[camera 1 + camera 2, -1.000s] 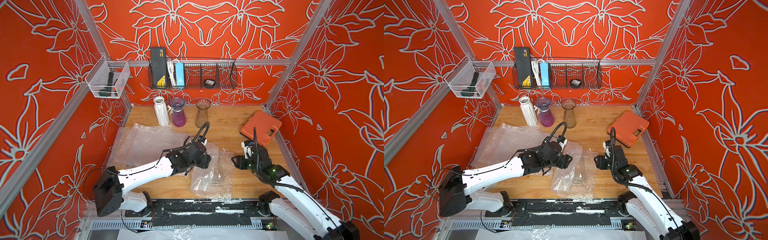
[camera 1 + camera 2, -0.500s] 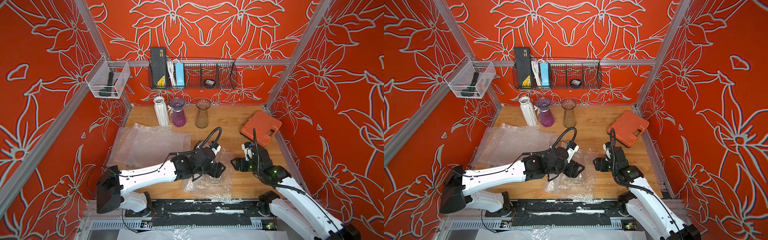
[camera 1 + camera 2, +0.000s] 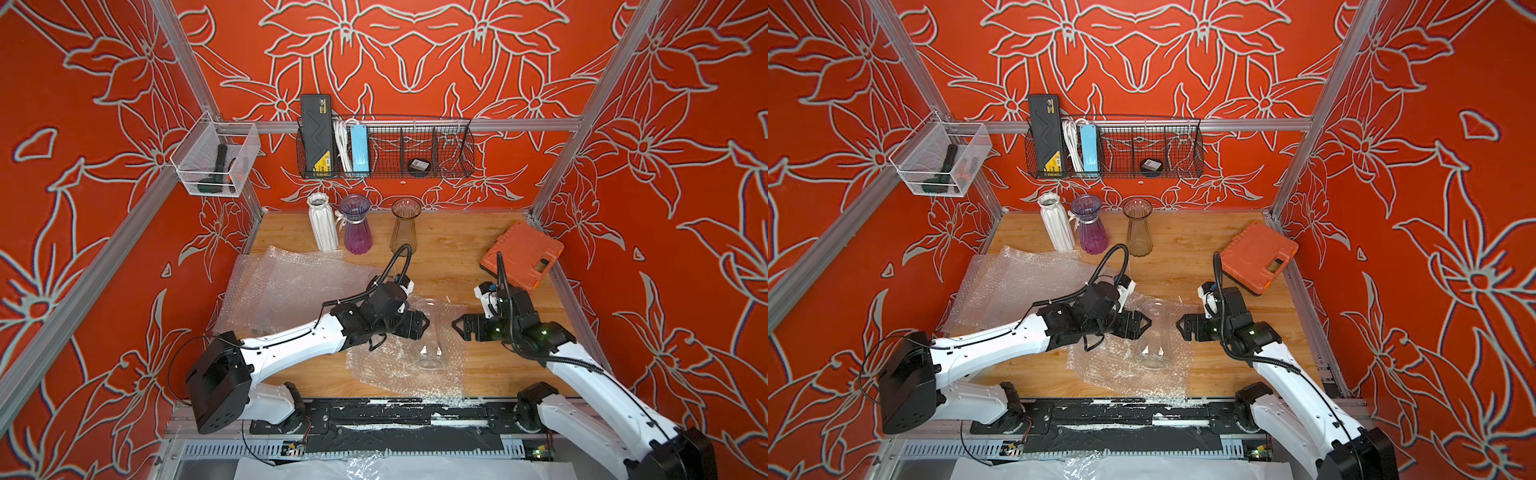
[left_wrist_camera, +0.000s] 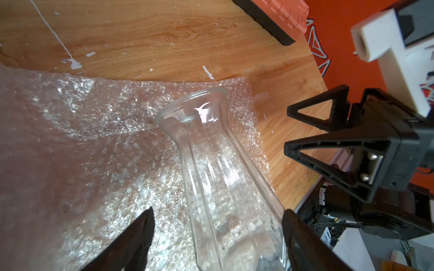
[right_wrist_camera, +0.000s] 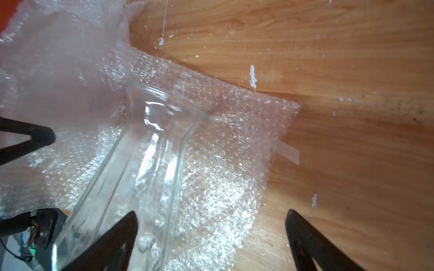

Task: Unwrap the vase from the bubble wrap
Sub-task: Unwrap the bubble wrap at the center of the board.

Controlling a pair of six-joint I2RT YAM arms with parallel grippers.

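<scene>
The wooden table (image 3: pixel 449 257) is pale, grained and flecked with white specks. Crumpled loose sheets (image 3: pixel 291 282) of clear, pebbled plastic cover its left part. In front of the middle the bubble wrap (image 3: pixel 399 374) lies opened out flat, a strip of tape (image 5: pixel 287 151) at one edge. A black wire basket (image 3: pixel 453 153) on the back wall holds a black box (image 3: pixel 316 133) whose yellow label is too small to read. An orange ribbed plastic case (image 3: pixel 521 257) lies at the right. Along the back stand a white fluted vase (image 3: pixel 323 224), a purple one (image 3: pixel 356 226) and an amber one (image 3: pixel 405 226). The clear glass vase (image 3: pixel 429 332), waisted with a flared rim, lies bare on its side on the bubble wrap. The left gripper (image 4: pixel 217 213) has its black fingers spread on either side of it, not clamped. The right gripper (image 4: pixel 286 130) faces it with fingers apart, holding nothing.
</scene>
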